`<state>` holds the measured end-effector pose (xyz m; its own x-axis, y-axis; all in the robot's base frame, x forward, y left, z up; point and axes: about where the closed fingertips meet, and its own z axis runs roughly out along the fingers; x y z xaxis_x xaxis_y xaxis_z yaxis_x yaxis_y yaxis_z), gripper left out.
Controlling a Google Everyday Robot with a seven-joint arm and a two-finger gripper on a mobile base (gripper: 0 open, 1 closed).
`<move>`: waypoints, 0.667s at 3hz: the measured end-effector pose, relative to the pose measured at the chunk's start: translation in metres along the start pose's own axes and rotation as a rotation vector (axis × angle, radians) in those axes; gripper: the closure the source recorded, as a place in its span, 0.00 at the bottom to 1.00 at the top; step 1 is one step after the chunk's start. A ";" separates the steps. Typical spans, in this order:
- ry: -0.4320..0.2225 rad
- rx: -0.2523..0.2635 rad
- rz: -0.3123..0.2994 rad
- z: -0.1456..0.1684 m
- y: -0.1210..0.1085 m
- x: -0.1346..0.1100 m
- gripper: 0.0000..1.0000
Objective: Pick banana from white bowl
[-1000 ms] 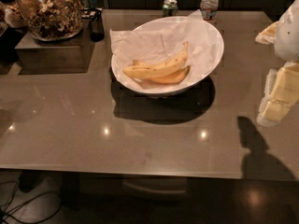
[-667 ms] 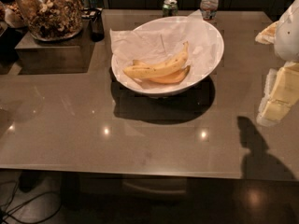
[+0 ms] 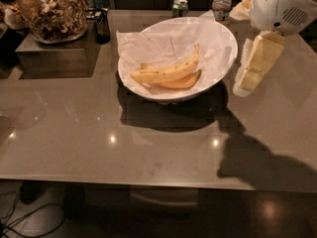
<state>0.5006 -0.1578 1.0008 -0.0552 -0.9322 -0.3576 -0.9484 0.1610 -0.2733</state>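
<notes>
The pale yellow speckled banana [image 3: 167, 72] lies in the wide white bowl [image 3: 224, 35] on its crumpled paper liner, curving up to the right. A smoother orange-yellow banana [image 3: 184, 82] lies just under and in front of it. My gripper [image 3: 245, 83] hangs from the white arm [image 3: 282, 6] at the upper right. It points down and to the left, just outside the bowl's right rim, and holds nothing.
A glass jar of nuts [image 3: 53, 11] stands on a dark box [image 3: 54, 58] at the back left. A green can [image 3: 180, 6] and a water bottle [image 3: 222, 1] stand behind the bowl. The table's front edge [image 3: 148, 180] runs across the lower view.
My gripper and arm have moved left and up in the view, from the right edge to beside the bowl's right rim. The bowl and both bananas have not moved.
</notes>
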 end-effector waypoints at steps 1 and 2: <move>-0.101 -0.045 -0.118 0.017 -0.026 -0.051 0.00; -0.166 -0.085 -0.231 0.038 -0.038 -0.096 0.00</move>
<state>0.5539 -0.0621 1.0114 0.2104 -0.8740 -0.4380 -0.9530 -0.0835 -0.2912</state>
